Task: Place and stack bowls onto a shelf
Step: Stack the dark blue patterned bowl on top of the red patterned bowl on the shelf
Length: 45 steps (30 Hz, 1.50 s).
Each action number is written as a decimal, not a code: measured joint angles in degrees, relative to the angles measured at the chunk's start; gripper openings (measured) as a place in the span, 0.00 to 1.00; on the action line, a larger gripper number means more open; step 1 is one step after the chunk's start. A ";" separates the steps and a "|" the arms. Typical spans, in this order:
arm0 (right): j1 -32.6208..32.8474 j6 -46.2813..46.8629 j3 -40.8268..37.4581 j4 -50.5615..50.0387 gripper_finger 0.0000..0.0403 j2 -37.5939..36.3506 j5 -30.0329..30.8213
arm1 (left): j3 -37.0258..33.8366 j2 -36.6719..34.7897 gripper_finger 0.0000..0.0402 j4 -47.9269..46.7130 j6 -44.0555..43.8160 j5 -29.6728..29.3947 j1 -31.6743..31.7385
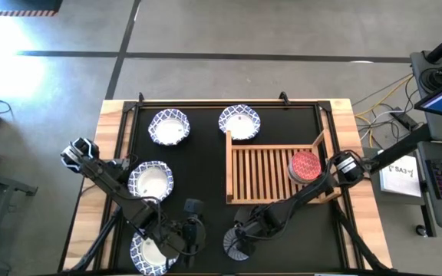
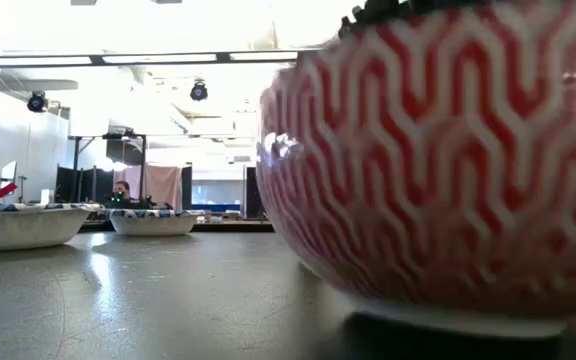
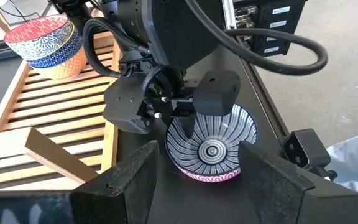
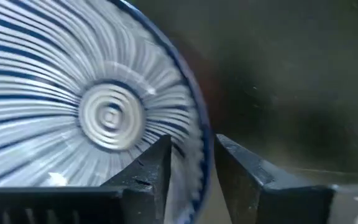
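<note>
1. Right claw (image 4: pixel 191 177) grips rim of small blue-and-white radial-striped bowl (image 3: pixel 211 146), on black table mat (image 1: pixel 206 165) nr front edge.
2. Left claw (image 3: pixel 197 177) open, hovering beside it.
3. Light-wood slatted shelf (image 1: pixel 263 172) holds stacked small bowls (image 1: pixel 307 165).

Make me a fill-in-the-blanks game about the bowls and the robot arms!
1. The right gripper has its fingers on the rim of the ____-patterned bowl.
2. The small stack of bowls sits on the wooden ____.
3. The top bowl of that stack is ____.
4. The left gripper is ____.

Answers: radial; shelf; red; open
</note>
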 joint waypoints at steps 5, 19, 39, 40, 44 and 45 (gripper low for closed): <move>-0.02 -1.75 0.15 1.19 0.15 0.13 0.02 | 0.00 0.00 0.51 -0.26 -0.09 -0.07 0.02; -0.60 -3.26 0.70 -7.63 0.04 -5.92 -1.26 | -0.02 0.02 0.51 -0.08 -0.57 -0.09 0.02; -8.53 -5.62 0.61 -48.19 0.03 -32.90 1.48 | -0.07 0.04 0.51 0.56 -0.55 -5.83 0.04; -9.05 -7.21 0.59 -49.78 0.03 -33.84 1.45 | -0.07 0.04 0.51 0.56 -0.55 -6.22 0.04; -11.16 -15.51 0.51 -56.30 0.03 -36.63 2.18 | -0.07 0.02 0.51 0.58 -0.53 -8.92 0.04; -11.71 -17.84 0.43 -57.33 0.03 -37.12 3.41 | -0.07 0.02 0.51 0.58 -0.53 -9.83 0.04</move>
